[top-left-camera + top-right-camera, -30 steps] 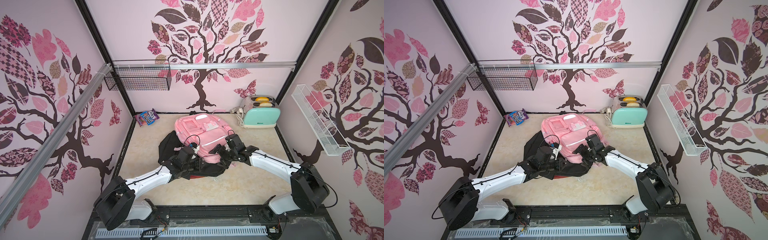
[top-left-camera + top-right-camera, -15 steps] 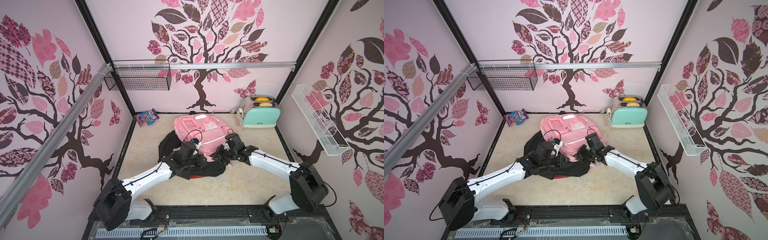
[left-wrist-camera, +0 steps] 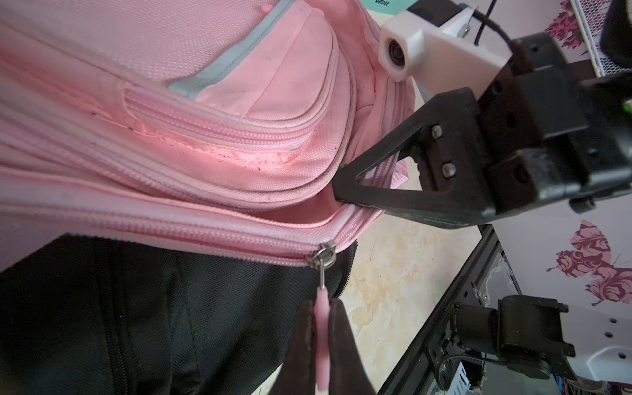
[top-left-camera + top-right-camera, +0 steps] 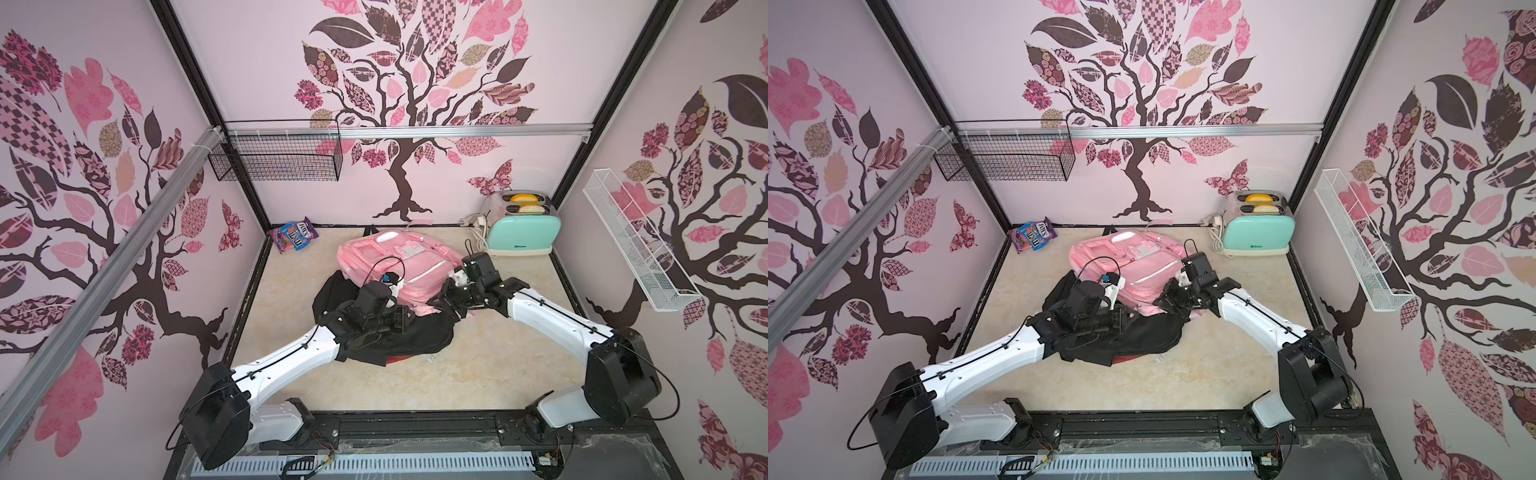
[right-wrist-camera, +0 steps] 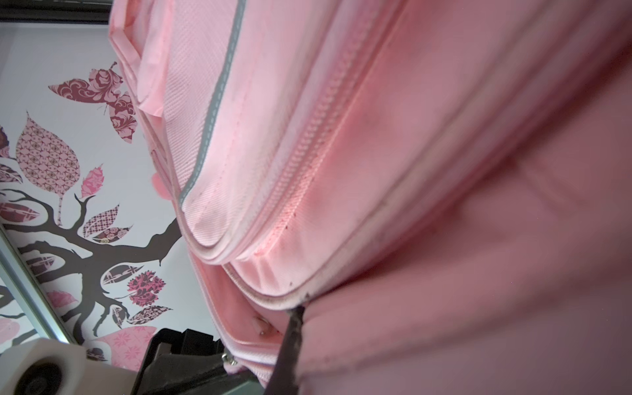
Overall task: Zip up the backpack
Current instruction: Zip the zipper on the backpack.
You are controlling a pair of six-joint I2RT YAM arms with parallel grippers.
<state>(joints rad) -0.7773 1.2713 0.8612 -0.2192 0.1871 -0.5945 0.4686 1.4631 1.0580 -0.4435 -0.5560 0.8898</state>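
Note:
A pink backpack (image 4: pixel 399 257) (image 4: pixel 1133 259) lies flat on the table, its black back panel (image 4: pixel 419 336) spread toward the front. In the left wrist view my left gripper (image 3: pixel 321 304) is shut on the pink zipper pull (image 3: pixel 321 342). The metal slider (image 3: pixel 323 254) sits near the bag's corner, with closed teeth on one side of it and an open gap on the other. My right gripper (image 3: pixel 338 181) (image 5: pixel 302 311) is shut on the backpack's pink edge just past that corner. One finger (image 5: pixel 290 342) shows; fabric hides the other. In both top views the grippers (image 4: pixel 407 319) (image 4: pixel 442 297) sit close together.
A mint toaster (image 4: pixel 521 232) with a white cord stands at the back right. A candy bag (image 4: pixel 293 237) lies at the back left. A black wire basket (image 4: pixel 278 156) hangs on the back wall, and a white wire shelf (image 4: pixel 636 245) on the right wall.
My right gripper's jaws have gone from open to shut on the backpack's edge. The left arm has shifted slightly with the zipper pull still held.

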